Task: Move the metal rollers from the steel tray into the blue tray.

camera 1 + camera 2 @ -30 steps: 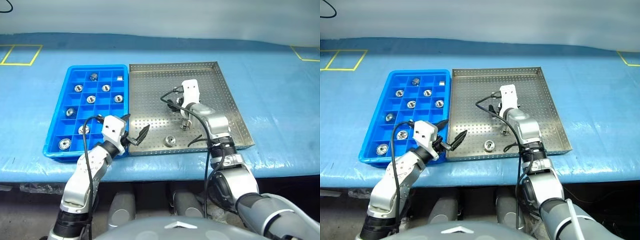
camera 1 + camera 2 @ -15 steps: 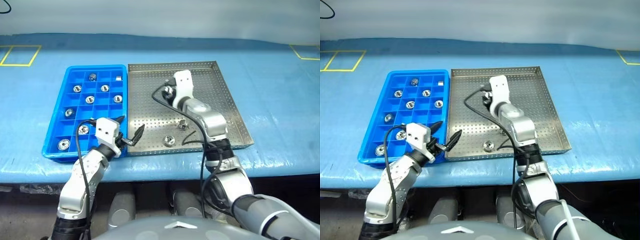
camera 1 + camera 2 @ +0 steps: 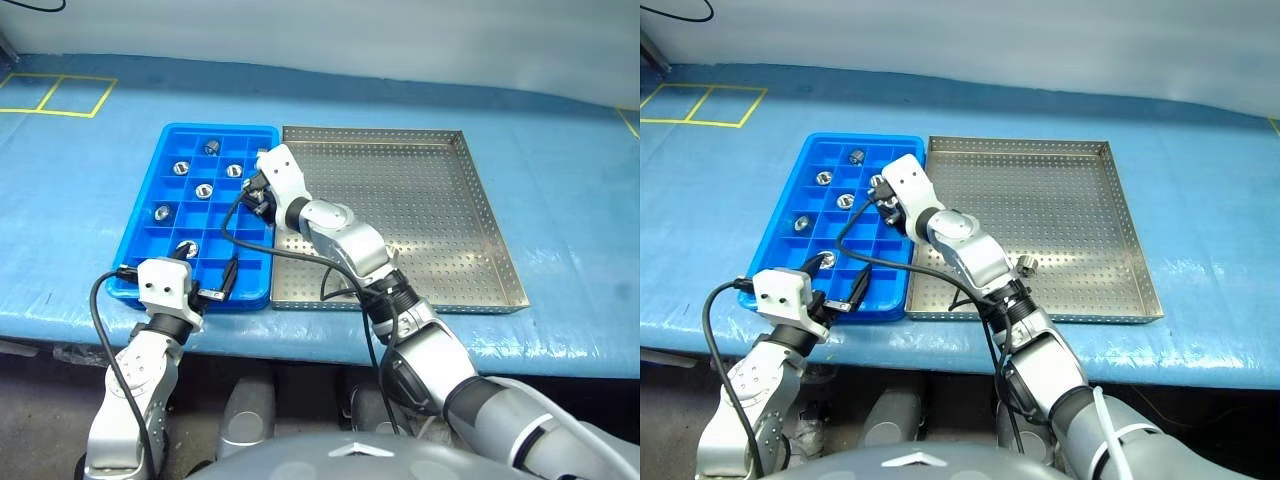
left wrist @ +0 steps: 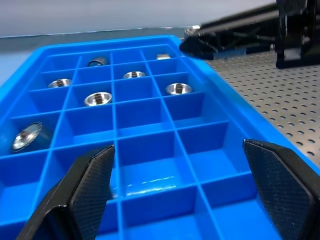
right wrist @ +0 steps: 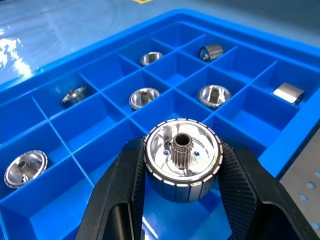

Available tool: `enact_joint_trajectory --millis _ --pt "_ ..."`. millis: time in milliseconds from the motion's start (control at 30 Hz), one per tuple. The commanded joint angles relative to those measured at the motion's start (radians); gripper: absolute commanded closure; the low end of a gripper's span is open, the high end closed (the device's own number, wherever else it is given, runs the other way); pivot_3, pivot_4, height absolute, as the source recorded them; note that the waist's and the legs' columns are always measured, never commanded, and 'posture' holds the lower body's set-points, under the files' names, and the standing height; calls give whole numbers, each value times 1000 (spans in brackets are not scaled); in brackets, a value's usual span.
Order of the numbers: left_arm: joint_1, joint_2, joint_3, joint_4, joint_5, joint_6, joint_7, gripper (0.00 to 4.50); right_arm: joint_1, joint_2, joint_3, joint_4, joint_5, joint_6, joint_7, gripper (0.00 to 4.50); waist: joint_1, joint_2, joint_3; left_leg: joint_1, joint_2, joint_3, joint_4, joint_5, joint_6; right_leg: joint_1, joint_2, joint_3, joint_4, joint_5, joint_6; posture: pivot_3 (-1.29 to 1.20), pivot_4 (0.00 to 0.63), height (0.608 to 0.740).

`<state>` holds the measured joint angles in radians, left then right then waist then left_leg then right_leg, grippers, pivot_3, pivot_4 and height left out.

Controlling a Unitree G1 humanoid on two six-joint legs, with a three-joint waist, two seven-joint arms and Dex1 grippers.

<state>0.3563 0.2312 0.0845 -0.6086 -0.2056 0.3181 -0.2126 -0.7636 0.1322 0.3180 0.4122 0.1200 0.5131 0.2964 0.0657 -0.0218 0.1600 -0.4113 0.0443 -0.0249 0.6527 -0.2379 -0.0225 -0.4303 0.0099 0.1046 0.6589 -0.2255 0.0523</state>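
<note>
Metal rollers are mid-transfer: beside the steel tray [image 3: 420, 215], over the blue tray [image 3: 150, 250], the right claw [image 5: 182, 167] clamps one roller [image 5: 182, 156]; next, release into an empty compartment. Left claw [image 4: 180, 185] gapes empty.

My views are bright and evenly lit, apparently from overhead. Soft shadows sit beneath the steel tray [image 3: 440, 220] rim. White glare streaks the counter [image 3: 570, 230] covering, and the blue tray [image 4: 150, 120] floor shines. In my left wrist view the near fingers [image 4: 82, 192] are sharp; the far background looks hazy.
</note>
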Motion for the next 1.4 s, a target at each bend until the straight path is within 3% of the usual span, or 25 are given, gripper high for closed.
enact_joint_trajectory --millis 33,667,967,1400 --pt "13 -17 10 -63 -3 -27 14 0 -65 101 12 61 -8 -79 27 2783 7 0 0 0 0 0 0 0 0 0 0 0 0 0 0 370 150 740" --pt "14 -29 -35 -72 17 -17 18 0 -109 185 37 198 14 -216 92 2783 26 0 0 2 1 0 -4 0 0 0 1 -1 1 -2 1 409 150 740" --pt "81 -49 19 -114 18 -41 60 0 -123 194 50 178 22 -227 126 2783 33 0 0 3 2 0 -6 0 0 -1 1 -1 1 -3 0 512 150 740" --pt "148 -80 0 -157 38 -50 91 0 -159 159 15 238 19 -270 135 2783 138 0 0 0 1 -1 -6 0 0 -2 1 -3 -1 -5 -2 570 150 740"
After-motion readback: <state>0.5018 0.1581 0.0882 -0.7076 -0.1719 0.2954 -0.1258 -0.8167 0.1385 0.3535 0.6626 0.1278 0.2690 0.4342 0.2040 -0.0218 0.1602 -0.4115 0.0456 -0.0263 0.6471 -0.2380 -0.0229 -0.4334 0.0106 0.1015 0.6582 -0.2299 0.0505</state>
